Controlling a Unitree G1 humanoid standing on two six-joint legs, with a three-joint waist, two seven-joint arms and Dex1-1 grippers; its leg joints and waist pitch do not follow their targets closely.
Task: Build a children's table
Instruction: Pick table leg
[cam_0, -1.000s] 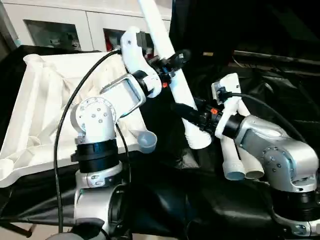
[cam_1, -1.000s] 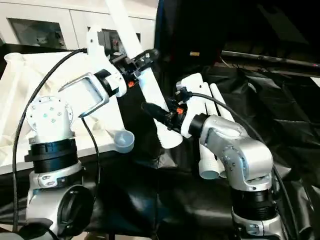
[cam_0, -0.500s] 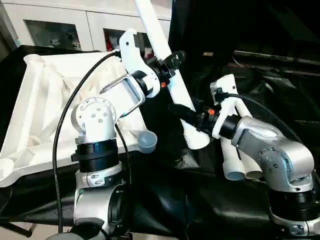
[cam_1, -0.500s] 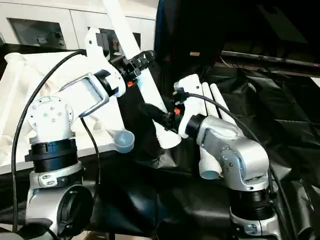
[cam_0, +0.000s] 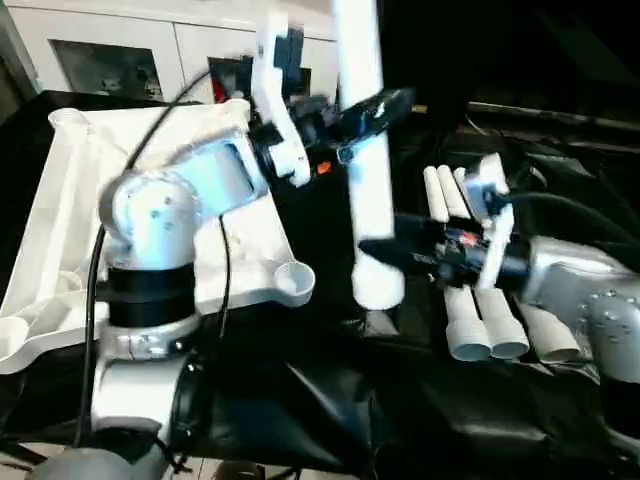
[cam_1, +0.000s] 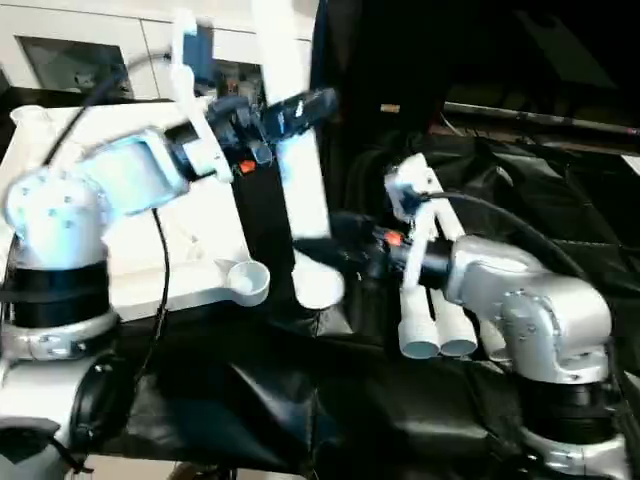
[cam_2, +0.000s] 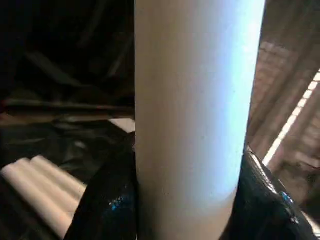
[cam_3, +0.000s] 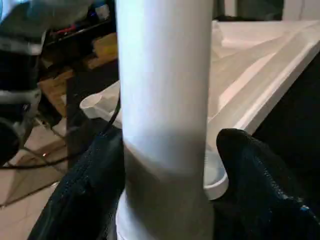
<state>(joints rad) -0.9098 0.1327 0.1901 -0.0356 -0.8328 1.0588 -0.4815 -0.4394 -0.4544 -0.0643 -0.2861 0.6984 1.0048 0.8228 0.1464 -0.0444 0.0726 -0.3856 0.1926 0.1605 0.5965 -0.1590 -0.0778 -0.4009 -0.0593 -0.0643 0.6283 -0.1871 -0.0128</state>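
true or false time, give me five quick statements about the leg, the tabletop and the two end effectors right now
1. The held leg stands nearly upright. True.
2. The left end effector grips that leg on its upper part. True.
3. The tabletop lies with its ribbed underside facing down. False: the ribs face up.
4. The leg's wide end already sits in the near corner socket. False: it hangs beside the socket, over the black cloth.
5. The spare legs lie on the tabletop. False: they lie on the black cloth, by the right end effector.
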